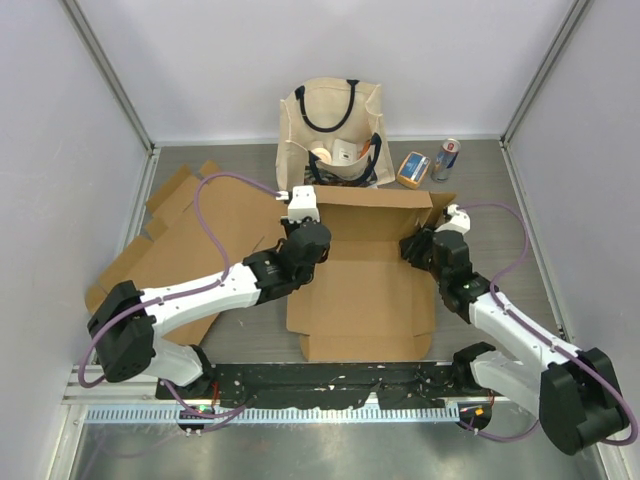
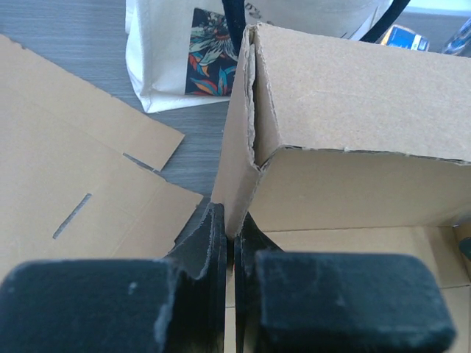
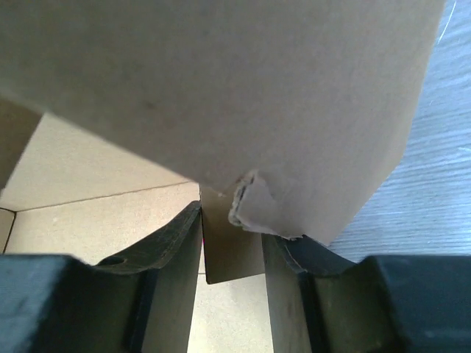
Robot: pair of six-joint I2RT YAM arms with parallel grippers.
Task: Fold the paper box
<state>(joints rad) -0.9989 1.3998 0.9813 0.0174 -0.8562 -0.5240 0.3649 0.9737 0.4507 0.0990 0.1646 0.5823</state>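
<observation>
Overhead, the paper box [image 1: 370,290] lies in the middle of the table [image 1: 505,200], its base flat and its far wall standing, with an arm at each far corner. Only this view takes in the whole setting: loose flat cardboard sheets [image 1: 185,245] to the left, a cream tote bag [image 1: 330,120] with dark handles just beyond the box, and to its right a small yellow-and-blue carton [image 1: 413,168] and a drink can [image 1: 446,158]. Any lettering on the carton or the can is too small to read.

Up close, the left wrist camera shows the left gripper [image 2: 234,246] with its fingers pressed almost together, pinching the upright side flap at the box's far-left corner. It also shows a floral print on the tote, which cannot be made out from above.

From the right wrist camera, the right gripper [image 3: 232,250] has its fingers partly spread on either side of a cardboard tab at the far-right corner, under a flap with a crumpled, torn edge. Whether the pads actually press on that tab cannot be told.
</observation>
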